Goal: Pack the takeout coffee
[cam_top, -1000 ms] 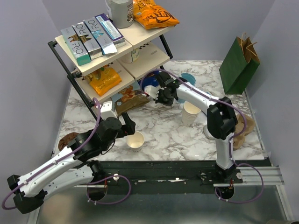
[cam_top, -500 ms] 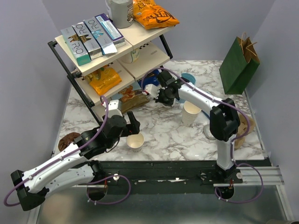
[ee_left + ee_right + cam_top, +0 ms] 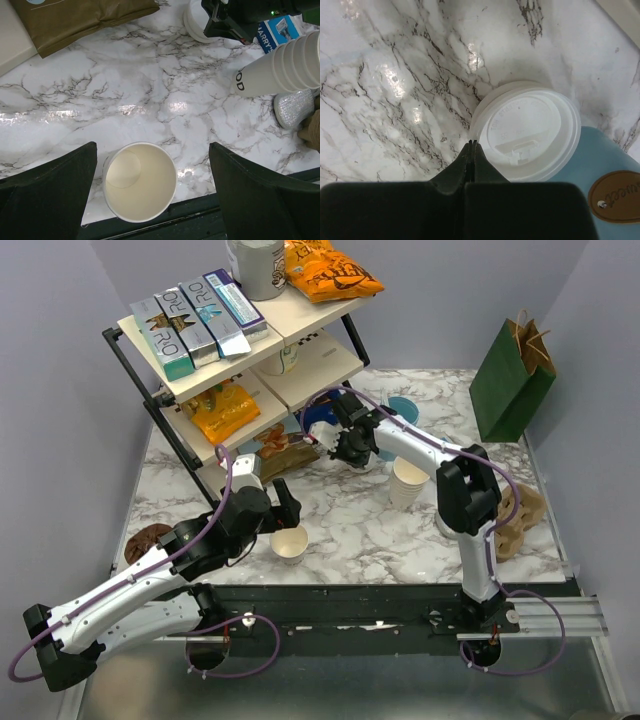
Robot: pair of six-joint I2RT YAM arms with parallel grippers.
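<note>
The takeout coffee's cream paper cup (image 3: pixel 290 542) stands upright and open-topped near the table's front edge, with nothing inside it (image 3: pixel 140 182). My left gripper (image 3: pixel 283 502) hovers just behind and above the cup. In the left wrist view its jaws (image 3: pixel 152 150) are wide open, one on either side of the cup and well apart from it. A round white plastic lid (image 3: pixel 530 130) lies on the marble at the back. My right gripper (image 3: pixel 471 144) is shut, its tips at the lid's left rim (image 3: pixel 345 452).
A stack of lidless cream cups (image 3: pixel 408 480) stands right of centre. A light blue cup (image 3: pixel 600 160) sits beside the lid. A shelf rack (image 3: pixel 230 360) of snacks fills the back left, a green paper bag (image 3: pixel 512 380) the back right. Cookies (image 3: pixel 145 538) lie front left.
My left arm barely moved, its open gripper already over the cup, then held still. The right arm shifted only slightly by the lid.
</note>
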